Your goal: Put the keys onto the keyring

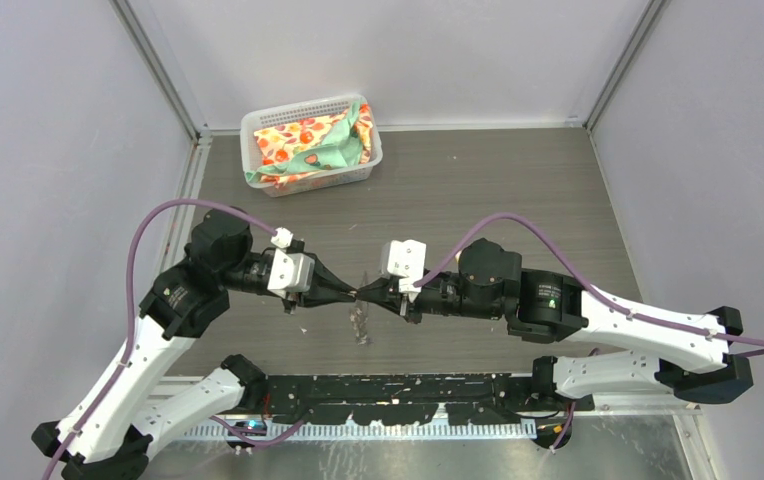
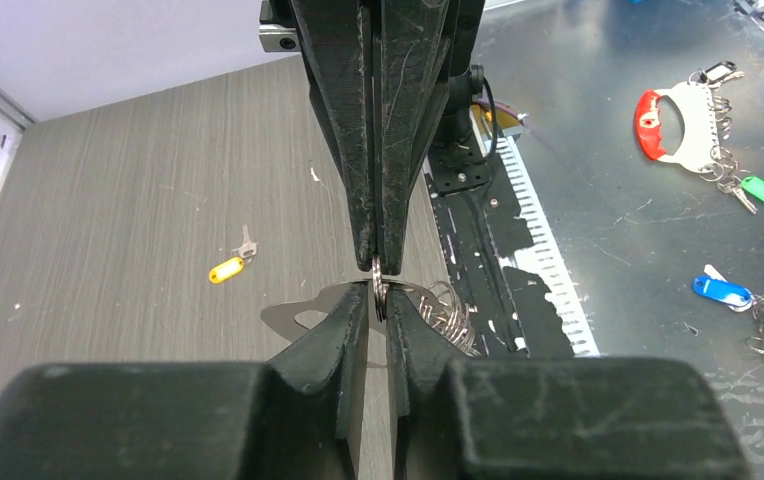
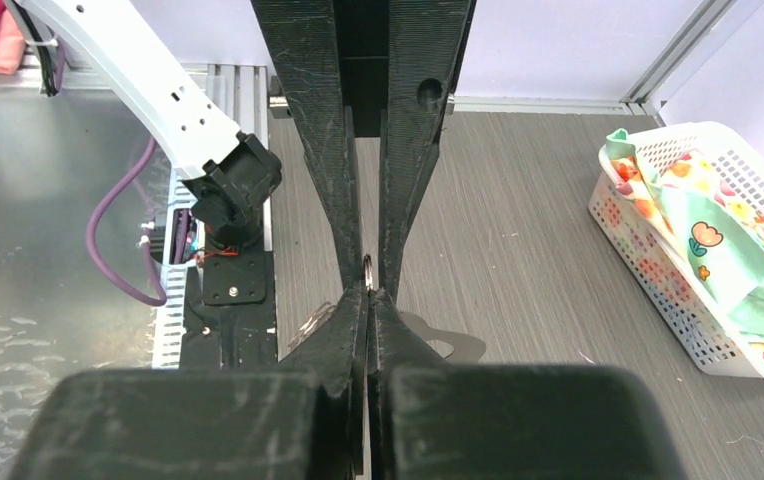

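1. And there was the keyring: a flat, pale metal plate with an oval hole and a fringe of thin wire loops. It hung just under the fingertips of the two hands, which met tip to tip over the middle of the table.
2. The left hand and the right hand were each pinched narrow on one small wire loop of that fringe, hard black fingers on springy steel.
3. My read was that the loop was being held ready for threading; no key was on it yet.
4. The yellow key, tiny with a smooth plastic head, lay flat on the wood-grain table, well apart. A blue key lay farther off, on scuffed steel.
5. Next, I'd judge, one hand had to hold the loop alone while the other fetched a key, which looked a fine, slippery pick.
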`<move>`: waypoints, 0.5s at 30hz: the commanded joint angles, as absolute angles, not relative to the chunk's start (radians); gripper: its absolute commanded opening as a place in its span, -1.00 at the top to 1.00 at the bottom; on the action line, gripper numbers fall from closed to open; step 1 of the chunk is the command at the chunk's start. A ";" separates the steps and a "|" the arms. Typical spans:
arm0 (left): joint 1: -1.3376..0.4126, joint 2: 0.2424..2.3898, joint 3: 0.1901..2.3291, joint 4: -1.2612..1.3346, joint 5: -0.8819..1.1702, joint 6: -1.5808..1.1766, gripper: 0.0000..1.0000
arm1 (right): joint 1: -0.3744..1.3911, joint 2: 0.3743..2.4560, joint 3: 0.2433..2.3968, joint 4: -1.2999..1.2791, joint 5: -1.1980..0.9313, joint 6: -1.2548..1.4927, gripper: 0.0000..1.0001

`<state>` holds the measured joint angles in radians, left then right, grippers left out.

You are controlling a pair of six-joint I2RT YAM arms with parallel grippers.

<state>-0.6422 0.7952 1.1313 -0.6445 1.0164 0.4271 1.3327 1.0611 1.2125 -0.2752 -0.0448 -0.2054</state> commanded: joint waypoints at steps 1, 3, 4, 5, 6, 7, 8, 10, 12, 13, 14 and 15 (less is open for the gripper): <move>-0.647 0.786 1.145 -0.614 1.006 0.418 0.82 | 1.328 1.056 1.228 -0.183 -0.059 -0.188 0.98; -0.647 0.785 1.142 -0.609 1.001 0.417 0.98 | 1.328 1.056 1.227 -0.185 -0.060 -0.182 0.98; -0.647 0.783 1.139 -0.606 0.998 0.416 0.99 | 1.328 1.055 1.227 -0.186 -0.062 -0.180 0.98; -0.647 0.780 1.137 -0.602 0.993 0.416 0.99 | 1.328 1.055 1.228 -0.190 -0.059 -0.177 0.98; -0.646 0.777 1.133 -0.594 0.989 0.416 0.99 | 1.328 1.057 1.230 -0.197 -0.052 -0.173 0.87; -0.646 0.772 1.127 -0.585 0.986 0.416 0.99 | 1.327 1.054 1.228 -0.201 -0.039 -0.164 0.62; -0.646 0.767 1.119 -0.576 0.982 0.420 0.99 | 1.327 1.046 1.221 -0.199 -0.023 -0.155 0.36; -0.647 0.759 1.109 -0.584 0.985 0.452 0.99 | 1.324 1.014 1.199 -0.186 0.040 -0.137 -0.01; -0.646 0.751 1.102 -0.614 1.013 0.515 0.99 | 1.315 0.966 1.185 -0.193 0.099 -0.117 -0.22; -0.646 0.744 1.097 -0.628 1.027 0.542 0.99 | 1.309 0.946 1.188 -0.208 0.129 -0.105 -0.24; -0.647 0.737 1.090 -0.630 1.038 0.558 0.99 | 1.300 0.933 1.194 -0.236 0.164 -0.091 -0.26; -0.646 0.730 1.083 -0.631 1.050 0.576 0.99 | 1.290 0.922 1.207 -0.270 0.203 -0.066 -0.28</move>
<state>-0.6422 0.7628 1.1000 -0.6399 0.9962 0.4801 1.3190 1.0069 1.1816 -0.2615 0.0456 -0.1421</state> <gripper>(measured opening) 0.015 0.623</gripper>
